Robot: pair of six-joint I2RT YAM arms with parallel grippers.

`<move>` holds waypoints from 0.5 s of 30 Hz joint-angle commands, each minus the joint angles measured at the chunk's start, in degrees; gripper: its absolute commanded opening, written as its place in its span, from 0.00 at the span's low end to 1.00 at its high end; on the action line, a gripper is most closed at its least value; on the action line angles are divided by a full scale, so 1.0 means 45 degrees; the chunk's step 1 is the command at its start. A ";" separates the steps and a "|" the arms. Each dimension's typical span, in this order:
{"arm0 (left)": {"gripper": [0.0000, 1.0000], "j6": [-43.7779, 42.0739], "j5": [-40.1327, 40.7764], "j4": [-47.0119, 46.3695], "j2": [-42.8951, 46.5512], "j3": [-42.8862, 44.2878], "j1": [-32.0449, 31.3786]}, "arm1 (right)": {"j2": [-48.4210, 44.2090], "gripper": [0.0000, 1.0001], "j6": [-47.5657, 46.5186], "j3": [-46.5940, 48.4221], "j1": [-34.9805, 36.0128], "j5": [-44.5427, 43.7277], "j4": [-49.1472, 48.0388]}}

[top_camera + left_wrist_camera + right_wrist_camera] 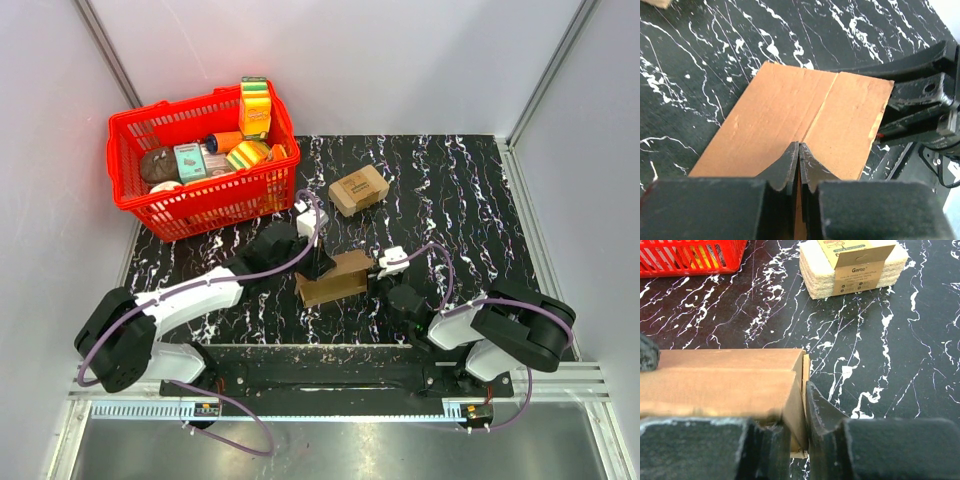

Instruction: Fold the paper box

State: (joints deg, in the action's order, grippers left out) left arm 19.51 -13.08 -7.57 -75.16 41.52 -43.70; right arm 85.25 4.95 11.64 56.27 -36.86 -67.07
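The left gripper (799, 152) has its two dark fingers (785, 167) pressed almost together, and a thin strip of brown cardboard shows in the slit between them. It is holding nothing and moving above the paper box (805, 112). Below it a plain brown panel runs away across the table, with a crease down its middle. The right gripper (799, 405) sits at the panel's far end.

In its own wrist view, the right gripper straddles the end wall of the box. One finger (822, 412) lies against the outer face of the end flap, and the other is low behind the box's top. The jaws stand slightly apart with the cardboard between them. Whether they press on it or merely flank it cannot be told.

From above, the box lies near the middle of the black, white-veined table (470, 220), partly folded into a long slim shape. The left arm is over its top rear edge and the right arm meets it at its right end.

Beyond the box, well apart from it, lies a pack of pale pads in a printed cardboard sleeve (358, 190). A red plastic basket (220, 205) filled with assorted groceries stands at the far left corner.
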 commanded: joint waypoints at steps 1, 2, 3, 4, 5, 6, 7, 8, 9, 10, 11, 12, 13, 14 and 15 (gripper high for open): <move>0.06 0.0333 -0.0179 -0.1207 0.0529 -0.0455 -0.0307 | -0.0390 0.22 0.0248 -0.0203 0.0152 -0.0207 -0.0116; 0.06 0.0391 -0.0140 -0.1285 0.0529 -0.0553 -0.0346 | -0.0506 0.23 0.0286 -0.0242 0.0152 -0.0226 -0.0058; 0.06 0.0450 -0.0101 -0.1344 0.0529 -0.0651 -0.0405 | -0.0604 0.24 0.0325 -0.0281 0.0152 -0.0246 0.0020; 0.06 0.0470 -0.0082 -0.1364 0.0529 -0.0729 -0.0463 | -0.0721 0.25 0.0364 -0.0282 0.0171 -0.0246 0.0176; 0.06 0.0508 -0.0004 -0.1422 0.0529 -0.0788 -0.0503 | -0.0916 0.26 0.0423 -0.0282 0.0152 -0.0246 0.0409; 0.06 0.0547 0.0035 -0.1461 0.0529 -0.0866 -0.0542 | -0.1053 0.27 0.0481 -0.0243 0.0152 -0.0169 0.0663; 0.06 0.0567 0.0055 -0.1520 0.0529 -0.0925 -0.0561 | -0.1209 0.28 0.0521 -0.0223 0.0152 -0.0129 0.0956; 0.06 0.0567 0.0075 -0.1578 0.0510 -0.0983 -0.0581 | -0.1365 0.30 0.0598 -0.0204 0.0152 -0.0051 0.1229; 0.06 0.0587 0.0075 -0.1617 0.0510 -0.1023 -0.0601 | -0.1560 0.32 0.0715 -0.0184 0.0152 -0.0012 0.1657; 0.06 0.0626 0.0094 -0.1637 0.0490 -0.1042 -0.0601 | -0.1814 0.36 0.0794 -0.0145 0.0152 0.0162 0.2068; 0.06 0.0626 0.0114 -0.1637 0.0490 -0.1081 -0.0639 | -0.2029 0.41 0.0910 -0.0087 0.0152 0.0338 0.2536; 0.06 0.0626 0.0133 -0.1637 0.0471 -0.1082 -0.0640 | -0.2340 0.44 0.1066 -0.0028 0.0152 0.0495 0.3121; 0.06 0.0607 0.0172 -0.1637 0.0432 -0.1101 -0.0640 | -0.2576 0.47 0.1184 0.0050 0.0152 0.0632 0.3668; 0.06 0.0606 0.0173 -0.1637 0.0432 -0.1101 -0.0659 | -0.2907 0.50 0.1378 0.0050 0.0152 0.0749 0.4118; 0.06 0.0606 0.0173 -0.1637 0.0451 -0.1140 -0.0679 | -0.3239 0.51 0.1574 0.0031 0.0152 0.0808 0.4529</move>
State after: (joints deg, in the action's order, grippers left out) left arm 21.65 -12.82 -11.70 -74.59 36.95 -46.26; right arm 75.61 8.38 10.66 56.42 -35.29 -54.98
